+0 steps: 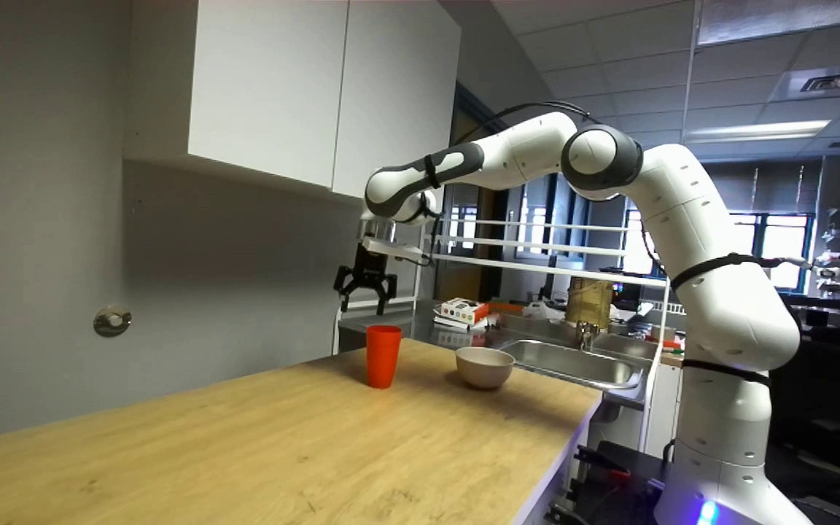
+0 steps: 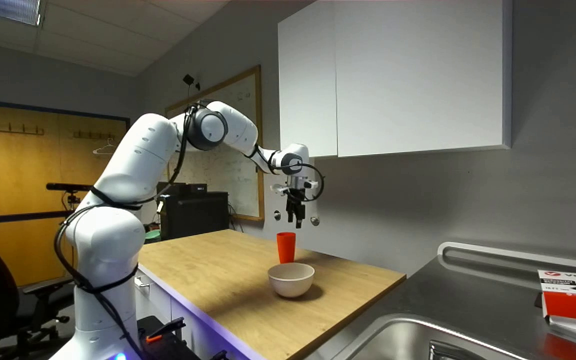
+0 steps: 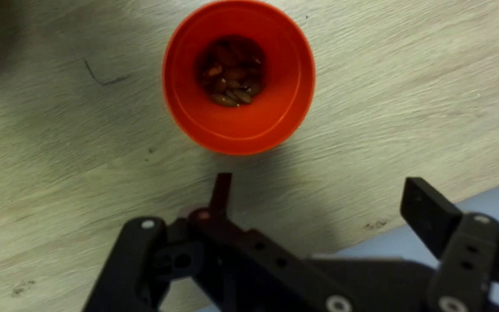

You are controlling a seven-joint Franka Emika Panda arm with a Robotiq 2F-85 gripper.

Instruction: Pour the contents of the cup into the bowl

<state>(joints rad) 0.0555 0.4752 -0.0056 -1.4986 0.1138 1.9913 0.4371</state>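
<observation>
Wrist view looks down into the orange-red cup (image 3: 238, 123), where brown, almond-like pieces (image 3: 232, 76) cover the bottom. It stands upright on the counter (image 1: 281, 441), and I'd guess it's light plastic: fairly stiff, unlikely to break, but smooth enough to slip and apt to bow under a hard squeeze. I'd take it by opposite sides around mid-height, keeping the mouth free for pouring. Above hangs the hand (image 1: 364, 307), parted wide with nothing in its grasp, seemingly not squarely over the cup. Near the cup, not touching it, sits the bowl (image 1: 484, 374).
</observation>
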